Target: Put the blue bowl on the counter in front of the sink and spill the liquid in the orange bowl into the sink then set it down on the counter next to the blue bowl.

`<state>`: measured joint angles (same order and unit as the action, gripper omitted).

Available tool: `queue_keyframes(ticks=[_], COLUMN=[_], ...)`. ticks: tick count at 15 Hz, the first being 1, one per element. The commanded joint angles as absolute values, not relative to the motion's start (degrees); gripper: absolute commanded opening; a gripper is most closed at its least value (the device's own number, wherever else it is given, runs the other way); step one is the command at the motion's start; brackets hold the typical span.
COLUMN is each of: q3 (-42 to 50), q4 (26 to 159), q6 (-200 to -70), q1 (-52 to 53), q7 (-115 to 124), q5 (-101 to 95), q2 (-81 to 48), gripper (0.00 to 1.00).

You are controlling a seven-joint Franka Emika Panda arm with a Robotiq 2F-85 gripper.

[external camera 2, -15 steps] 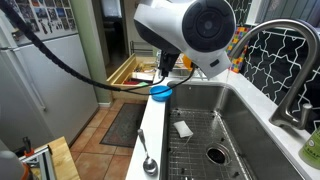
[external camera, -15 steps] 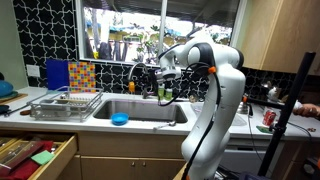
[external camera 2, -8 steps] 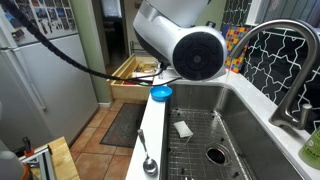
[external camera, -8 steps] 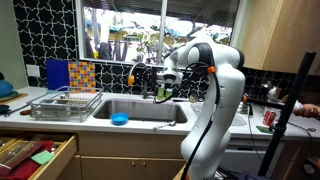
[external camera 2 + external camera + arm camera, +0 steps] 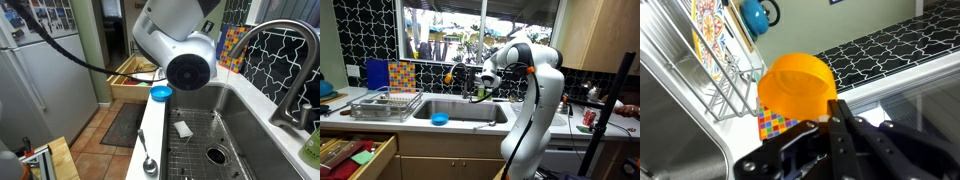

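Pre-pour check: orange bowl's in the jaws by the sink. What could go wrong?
The gripper pinches the orange bowl seemingly by its rim alone; it may slip while tipping.
The dish rack stands close by; liquid could land there, not in the sink.
The blue bowl sits on the counter's narrow front strip; a set-down beside it could knock it off.

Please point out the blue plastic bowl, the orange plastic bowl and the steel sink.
Small round blue plastic bowl (image 5: 439,119): exterior view, its middle.
Small round orange plastic bowl (image 5: 797,85): wrist view, its outer side.
Rectangular stainless-steel sink (image 5: 460,109): exterior view, bare inner wall.
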<state>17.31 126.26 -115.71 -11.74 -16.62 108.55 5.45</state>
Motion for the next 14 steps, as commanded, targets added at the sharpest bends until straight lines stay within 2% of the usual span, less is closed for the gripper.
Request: queue_keyframes(ticks=[1, 7, 14], q3=[16.9, 14.1, 8.9], q4=[127.9, 127.1, 129.6], q6=[-109.8, -121.4, -133.0], q1=[-13.2, -12.8, -11.5], q7=[-18.8, -22.1, -18.0], q5=[114.6, 101.3, 77.8], q2=[5.5, 5.9, 12.3], gripper=[0.00, 0.00, 0.00])
